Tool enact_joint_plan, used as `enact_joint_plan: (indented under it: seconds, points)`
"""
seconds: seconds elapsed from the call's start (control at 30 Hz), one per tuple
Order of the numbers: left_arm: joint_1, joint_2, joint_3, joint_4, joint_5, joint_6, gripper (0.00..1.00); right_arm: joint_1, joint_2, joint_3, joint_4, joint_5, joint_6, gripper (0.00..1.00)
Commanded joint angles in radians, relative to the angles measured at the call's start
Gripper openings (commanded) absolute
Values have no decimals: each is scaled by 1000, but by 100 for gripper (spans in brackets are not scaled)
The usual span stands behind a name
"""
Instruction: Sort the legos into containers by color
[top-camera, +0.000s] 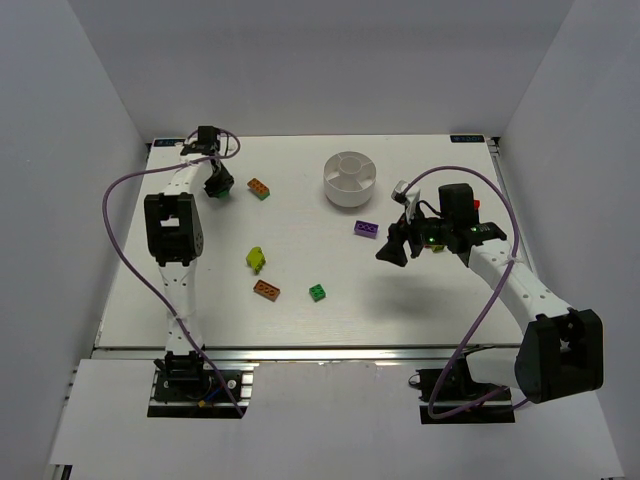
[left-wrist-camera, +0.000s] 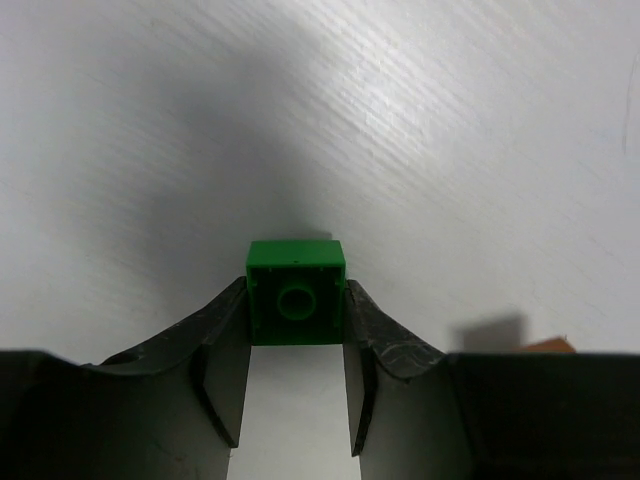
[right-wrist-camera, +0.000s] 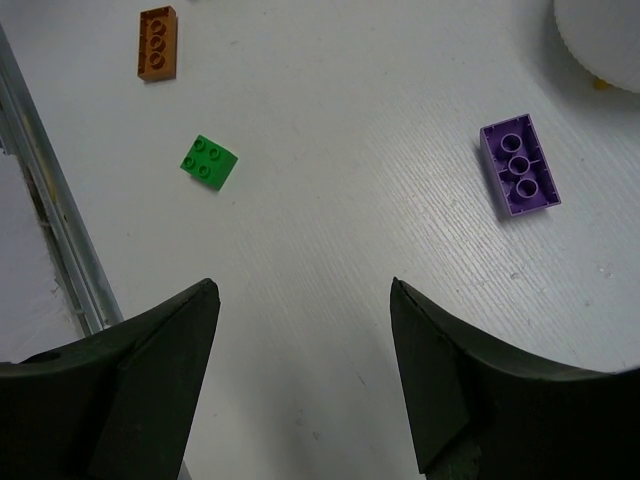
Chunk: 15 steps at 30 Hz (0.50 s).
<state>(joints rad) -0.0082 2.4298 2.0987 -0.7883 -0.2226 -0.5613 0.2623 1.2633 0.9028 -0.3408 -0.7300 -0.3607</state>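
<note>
My left gripper (top-camera: 218, 188) is at the far left of the table, shut on a green lego (left-wrist-camera: 296, 292) whose hollow underside faces the wrist camera. My right gripper (top-camera: 395, 245) is open and empty, just right of a purple lego (top-camera: 366, 229), which also shows in the right wrist view (right-wrist-camera: 518, 165). The white dish (top-camera: 350, 178) stands at the back centre. Loose on the table are an orange lego (top-camera: 260, 188), a yellow-green lego (top-camera: 256, 259), a second orange lego (top-camera: 267, 290) and a small green lego (top-camera: 318, 292).
The right wrist view shows the small green lego (right-wrist-camera: 209, 161), the second orange lego (right-wrist-camera: 157, 42), the dish rim (right-wrist-camera: 605, 40) and the table's metal front rail (right-wrist-camera: 50, 220). White walls enclose the table on three sides.
</note>
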Motion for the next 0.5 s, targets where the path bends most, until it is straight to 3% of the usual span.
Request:
enact_joint_plan:
  seconds: [0.0,0.07,0.17,0.2,0.3,0.37,0.47]
  points:
    - [5,-141,-70,82,106,1,9,2,-13,30,-3,-20,-21,74]
    - [-6,-275,-230,165,226,1,6,0,-19,34,-6,-29,-23,72]
    - [-27,-373,-438,291,351,9,4,0,-31,48,-18,-55,-29,61]
    - [-32,-505,-486,378,421,17,3,0,-38,56,-21,-63,-29,50]
    - [-39,-634,-633,495,596,1,3,-8,-53,64,-27,-91,-24,26]
    - [-55,-678,-687,576,662,-11,2,-8,-68,70,-27,-101,-20,20]
    - [-105,-701,-692,644,761,-25,1,-12,-87,74,-15,-106,-8,20]
